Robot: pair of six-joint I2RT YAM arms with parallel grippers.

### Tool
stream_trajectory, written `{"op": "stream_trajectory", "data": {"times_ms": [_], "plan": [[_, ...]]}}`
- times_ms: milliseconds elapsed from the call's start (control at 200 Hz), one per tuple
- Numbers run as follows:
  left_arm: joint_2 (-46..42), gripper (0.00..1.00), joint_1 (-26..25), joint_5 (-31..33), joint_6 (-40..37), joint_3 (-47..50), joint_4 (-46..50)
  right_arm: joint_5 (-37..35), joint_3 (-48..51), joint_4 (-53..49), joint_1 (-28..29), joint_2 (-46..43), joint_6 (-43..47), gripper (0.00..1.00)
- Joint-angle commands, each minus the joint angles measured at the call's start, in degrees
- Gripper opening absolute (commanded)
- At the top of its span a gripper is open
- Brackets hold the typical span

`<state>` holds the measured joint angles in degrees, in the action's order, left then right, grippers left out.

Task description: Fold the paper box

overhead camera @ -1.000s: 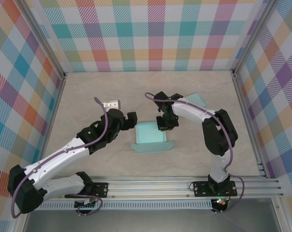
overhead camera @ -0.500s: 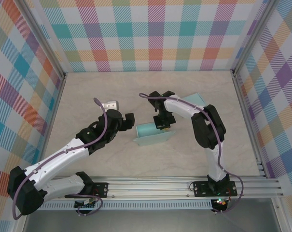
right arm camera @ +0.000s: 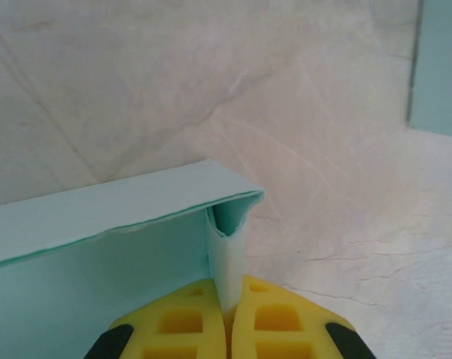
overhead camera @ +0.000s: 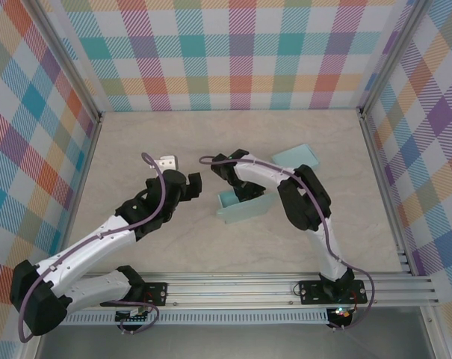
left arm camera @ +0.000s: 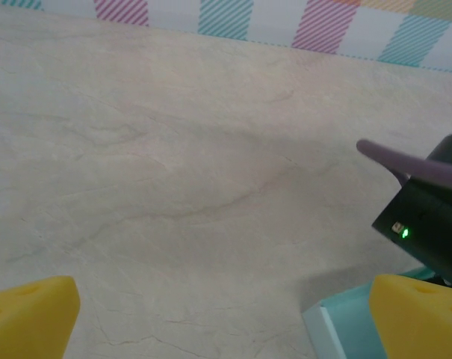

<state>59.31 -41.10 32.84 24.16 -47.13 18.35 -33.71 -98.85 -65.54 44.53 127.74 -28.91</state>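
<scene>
The teal paper box (overhead camera: 244, 207) lies mid-table, partly folded with its walls up. My right gripper (overhead camera: 237, 193) is at the box's far right corner, shut on one thin side wall. In the right wrist view that wall (right arm camera: 227, 262) runs down between the yellow fingers of the gripper (right arm camera: 227, 321), and the box's long wall (right arm camera: 98, 217) stretches off to the left. My left gripper (overhead camera: 185, 187) stands open just left of the box, with nothing between its fingers. Its wrist view shows the gripper (left arm camera: 226, 321) over bare table and a box corner (left arm camera: 338, 329) by the right fingertip (left arm camera: 420, 318).
A second flat teal sheet (overhead camera: 296, 155) lies at the back right, also seen as the sheet (right arm camera: 441, 67) in the right wrist view. The right arm's black link (left arm camera: 435, 217) sits close to my left gripper. Checked walls enclose the table.
The right gripper has turned and come down slightly, while the box stayed about where it was. The left gripper drew back slightly to the left and stayed open.
</scene>
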Motion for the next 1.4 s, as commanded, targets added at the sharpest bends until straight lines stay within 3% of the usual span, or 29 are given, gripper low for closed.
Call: {"op": "stream_trajectory", "data": {"times_ms": [0, 195, 250, 345, 475, 655, 770, 845, 985, 1225, 1394], "plan": [[-1.0, 0.99, 0.6, 3.9, -1.4, 0.2, 2.0, -2.1, 2.9, 3.4, -0.4, 9.6, -4.2, 0.00], [0.2, 0.97, 1.1, 4.6, -0.8, 0.3, 3.0, 1.0, 5.0, 5.9, -0.2, 7.0, -0.8, 0.00], [0.7, 0.97, 1.6, 4.2, -0.8, 0.3, 3.2, 1.2, 5.3, 6.1, -0.2, 4.3, 0.3, 0.19], [1.8, 0.97, 3.1, 1.9, -0.7, 0.2, 2.8, 1.1, 4.9, 6.2, -0.2, -0.7, 2.1, 0.44], [3.7, 0.96, 5.7, -2.1, -1.0, 0.3, 1.8, 1.0, 2.7, 5.4, -0.8, -5.2, 4.6, 0.60], [7.9, 0.91, 9.2, -6.8, -2.5, -0.4, -0.4, 0.4, -1.7, 4.0, -1.2, -9.8, 7.5, 0.73], [12.7, 0.86, 11.1, -9.2, -4.4, -1.9, -1.9, 0.6, -3.4, 3.9, -1.2, -14.6, 8.3, 0.75], [17.3, 0.83, 11.4, -10.2, -6.2, -3.5, -3.8, 0.6, -3.0, 4.1, -1.2, -19.7, 7.9, 0.70], [25.4, 0.79, 11.5, -14.6, -8.7, -6.2, -6.0, 0.5, 3.7, 5.9, -1.4, -33.4, 4.4, 0.68], [36.0, 0.66, 11.5, -20.9, -9.0, -10.0, -8.9, 3.8, 29.9, 10.7, -1.9, -60.5, -8.7, 0.65], [40.8, 0.55, 11.4, -24.9, -8.1, -11.1, -10.0, 16.8, 53.2, 25.4, -2.2, -74.5, -20.3, 0.55]]}}
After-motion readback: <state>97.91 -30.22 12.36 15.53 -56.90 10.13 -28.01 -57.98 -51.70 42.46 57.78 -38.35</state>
